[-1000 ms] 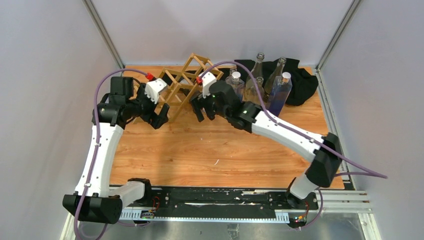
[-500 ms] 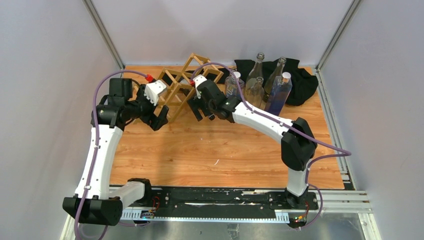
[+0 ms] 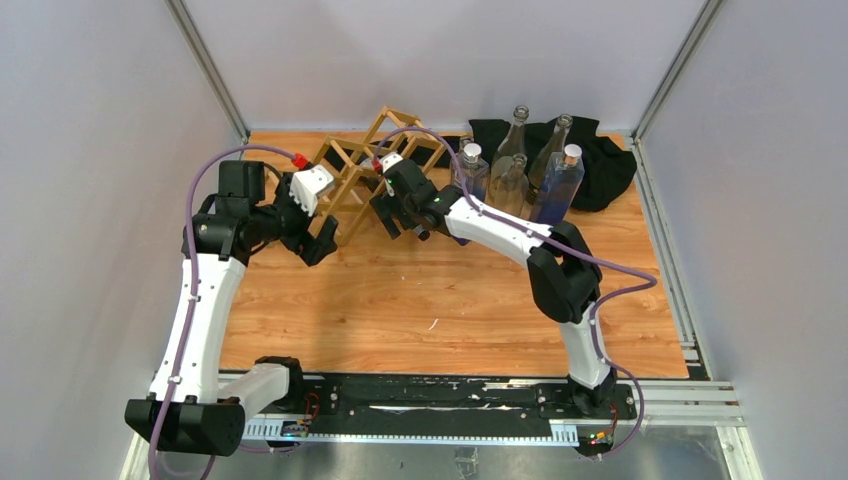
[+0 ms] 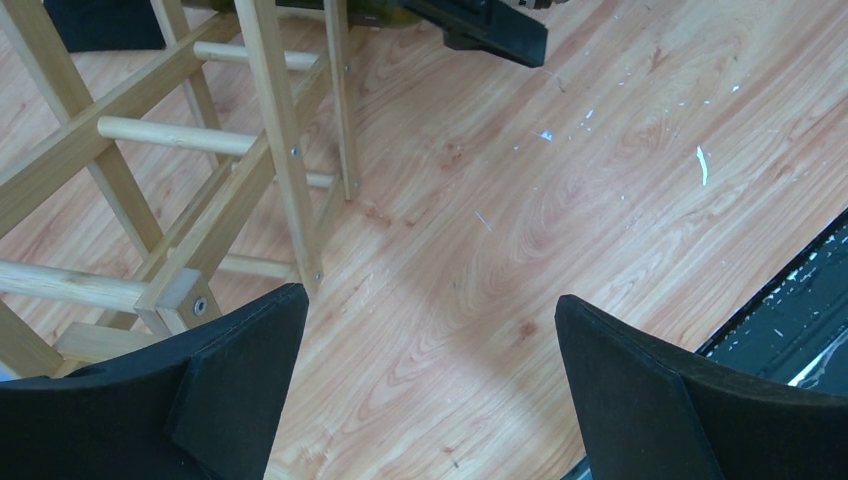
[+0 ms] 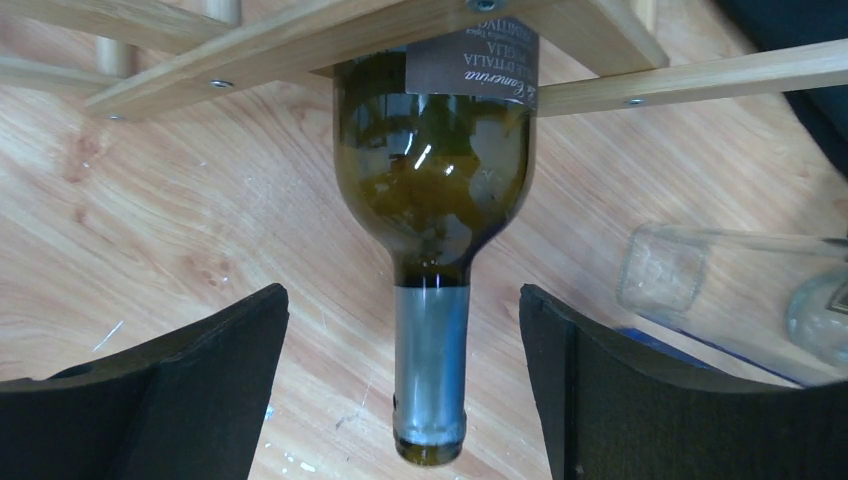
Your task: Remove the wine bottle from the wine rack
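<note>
Top external view: the light-wood wine rack [image 3: 372, 165] stands at the far edge of the worktop [image 3: 420, 300], left of its middle, with both arms reaching up to its near side. The left gripper [image 4: 430, 300] hangs just beside the rack's left end, its jaws spread wide over bare wood and holding nothing. The right gripper [image 5: 400, 300] faces the rack's right end, where the wine bottle [image 5: 435, 190], green glass with a dark label, lies in a cell between the wooden sticks. In the right wrist view its neck points out of the rack and sits between the two black fingers [image 5: 200, 390], which stand apart on either side without touching the glass. Clear empty bottles [image 3: 515, 170] stand on a black cloth [image 3: 605, 165] toward the far right corner.
</note>
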Robot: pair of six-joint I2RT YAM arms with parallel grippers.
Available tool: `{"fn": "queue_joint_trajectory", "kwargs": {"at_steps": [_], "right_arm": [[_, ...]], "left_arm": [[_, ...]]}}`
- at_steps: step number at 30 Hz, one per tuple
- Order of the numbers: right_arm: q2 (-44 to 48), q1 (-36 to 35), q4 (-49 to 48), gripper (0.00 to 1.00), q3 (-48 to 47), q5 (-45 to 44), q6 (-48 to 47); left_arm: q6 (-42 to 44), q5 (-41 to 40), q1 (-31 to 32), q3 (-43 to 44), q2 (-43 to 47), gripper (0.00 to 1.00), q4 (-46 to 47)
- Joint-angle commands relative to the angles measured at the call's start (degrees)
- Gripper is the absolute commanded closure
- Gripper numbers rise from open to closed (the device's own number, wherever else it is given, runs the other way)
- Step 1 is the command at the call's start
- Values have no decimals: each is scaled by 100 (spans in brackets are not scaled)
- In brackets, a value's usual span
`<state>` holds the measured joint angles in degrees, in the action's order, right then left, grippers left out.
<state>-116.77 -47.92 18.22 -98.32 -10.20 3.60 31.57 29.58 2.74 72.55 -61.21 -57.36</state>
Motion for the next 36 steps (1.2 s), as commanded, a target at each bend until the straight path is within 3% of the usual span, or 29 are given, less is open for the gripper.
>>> {"fn": "queue_joint_trajectory", "kwargs": {"at_steps": [1,7,13,26,29,31,32,36], "right_arm": [[-350,128,164,12,-271,126,-18],[-621,187,66,15,-233,115,35],[-654,213,-182,26,-65,282,101],[-387,231,-628,61,556,734,238],[-192,217,-716,78,801,828,286],[-35,215,-809,97,996,888,335],[54,218,-834,100,1093,923,373],[404,142,-916,100,1474,928,535]], "left_arm": [[100,176,-35,-15,133,0,-55],[77,292,-32,13,118,0,-54],[88,310,-31,-13,118,0,-45],[181,473,-32,-18,114,0,-47],[206,518,-31,-44,128,0,-46],[238,554,-37,-65,148,0,-42],[258,565,-29,-80,147,0,-46],[416,597,-32,-164,162,0,-47]]}}
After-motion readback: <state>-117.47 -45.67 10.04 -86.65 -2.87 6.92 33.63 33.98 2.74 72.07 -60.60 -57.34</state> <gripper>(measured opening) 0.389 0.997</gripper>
